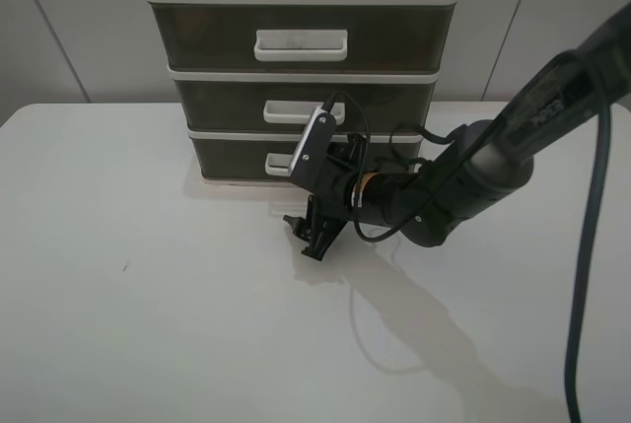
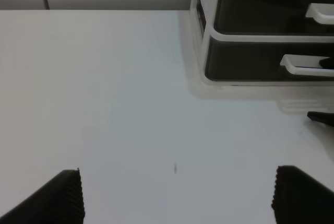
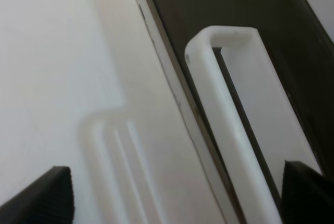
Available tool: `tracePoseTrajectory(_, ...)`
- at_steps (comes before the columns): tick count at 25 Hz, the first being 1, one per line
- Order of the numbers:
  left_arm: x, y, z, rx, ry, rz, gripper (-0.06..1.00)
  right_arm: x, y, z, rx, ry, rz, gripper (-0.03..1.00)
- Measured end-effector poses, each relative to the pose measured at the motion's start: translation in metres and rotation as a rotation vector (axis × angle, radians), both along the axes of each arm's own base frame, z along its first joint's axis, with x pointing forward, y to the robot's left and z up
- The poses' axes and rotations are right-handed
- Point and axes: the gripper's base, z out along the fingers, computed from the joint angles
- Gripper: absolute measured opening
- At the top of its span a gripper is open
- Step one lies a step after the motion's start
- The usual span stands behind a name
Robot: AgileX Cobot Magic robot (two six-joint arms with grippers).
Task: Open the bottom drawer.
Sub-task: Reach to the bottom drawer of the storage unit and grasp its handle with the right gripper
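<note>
The bottom drawer [image 1: 235,153] is the lowest smoky-brown tier of the white-framed unit and sits flush in its frame. Its white loop handle [image 1: 279,163] is partly covered by my right arm. My right gripper [image 1: 308,208] is open just in front of that handle, turned so one finger is low near the table. In the right wrist view the handle [image 3: 229,98] lies between the spread fingertips [image 3: 47,195], untouched. The left wrist view shows the drawer [image 2: 245,62] and its handle [image 2: 305,66]. My left gripper [image 2: 180,200] hangs open over bare table, holding nothing.
Above the bottom drawer are the middle drawer [image 1: 227,103] and top drawer [image 1: 207,38], both with white handles. The unit stands at the back of the white table [image 1: 118,275]. The right arm's black cable [image 1: 592,246] hangs at the right.
</note>
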Motion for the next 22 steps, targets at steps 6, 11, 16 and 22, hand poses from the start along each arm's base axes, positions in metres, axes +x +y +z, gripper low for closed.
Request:
tracePoseTrajectory(6, 0.0000, 0.0000, 0.0000, 0.000, 0.000, 0.000, 0.74, 0.0003, -0.0002, -0.0007, -0.034, -0.004, 0.017, 0.78)
tracePoseTrajectory(11, 0.0000, 0.0000, 0.0000, 0.000, 0.000, 0.000, 0.74, -0.0003, -0.0015, 0.0062, -0.060, 0.019, 0.014, 0.78)
tracePoseTrajectory(16, 0.0000, 0.0000, 0.0000, 0.000, 0.000, 0.000, 0.74, -0.0026, -0.0027, 0.0075, -0.098, 0.042, 0.033, 0.78)
tracePoseTrajectory(22, 0.0000, 0.0000, 0.0000, 0.000, 0.000, 0.000, 0.74, -0.0035, -0.0029, 0.0079, -0.120, 0.044, 0.056, 0.78)
